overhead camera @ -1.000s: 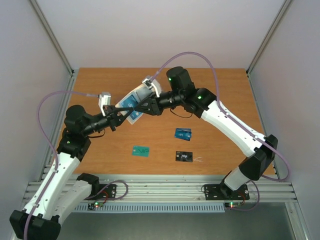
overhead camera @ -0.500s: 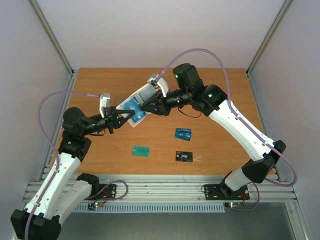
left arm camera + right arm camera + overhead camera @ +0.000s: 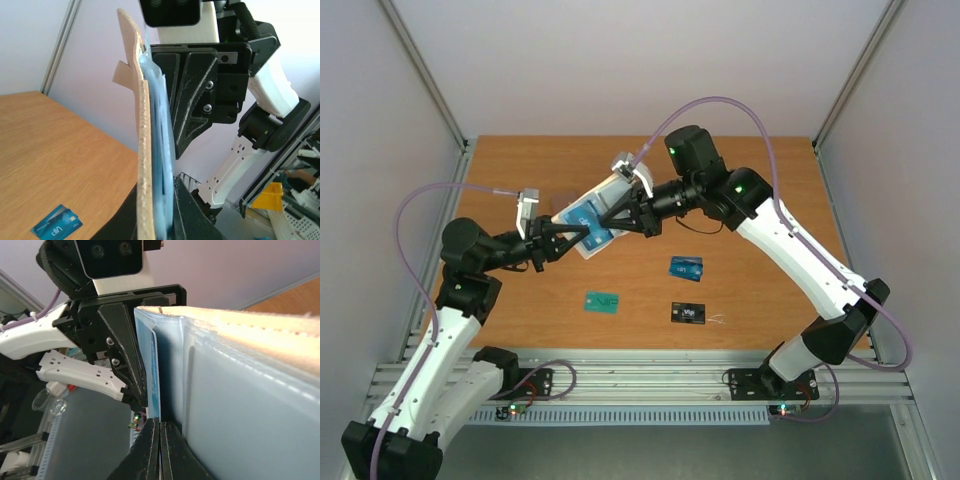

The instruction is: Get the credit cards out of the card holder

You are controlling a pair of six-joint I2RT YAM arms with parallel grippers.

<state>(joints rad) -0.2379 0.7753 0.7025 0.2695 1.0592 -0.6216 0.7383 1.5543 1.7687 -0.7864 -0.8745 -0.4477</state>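
**Pale grey-blue bifold card holder (image 3: 590,240) held in mid-air over the orange wooden bench (image 3: 770,190), between both arms.**

The left end effector (image 3: 156,225) clamps one end of the holder. The right end effector (image 3: 159,436) is pinched closed on the exposed edge of a thin blue plastic card (image 3: 154,370) in a pocket. The card's long edge faces the right arm, so the pull likely runs straight that way, away from the left grip.
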